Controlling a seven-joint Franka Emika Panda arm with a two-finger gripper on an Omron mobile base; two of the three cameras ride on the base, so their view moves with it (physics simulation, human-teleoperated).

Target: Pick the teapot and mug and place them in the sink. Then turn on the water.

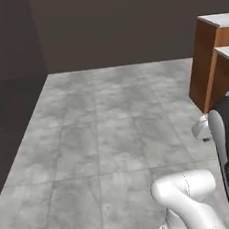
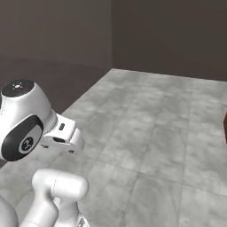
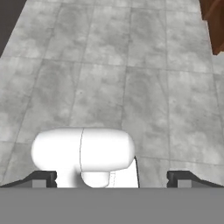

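The claw [image 3: 112, 177] is spread wide with nothing between its fingertips [image 3: 43, 177] (both dark tips far apart), pointing over the grey tiled floor [image 3: 109, 74]. A brown wooden cabinet [image 1: 208, 60] stands on that floor, off by its far right edge. Teapot, mug and sink cannot be placed from here.

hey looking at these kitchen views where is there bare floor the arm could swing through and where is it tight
The grey tiled floor lies bare from the dark walls at left and back across to the wooden cabinet. It tightens at the right, beside that cabinet. The open gripper holds nothing and looks over bare tiles.
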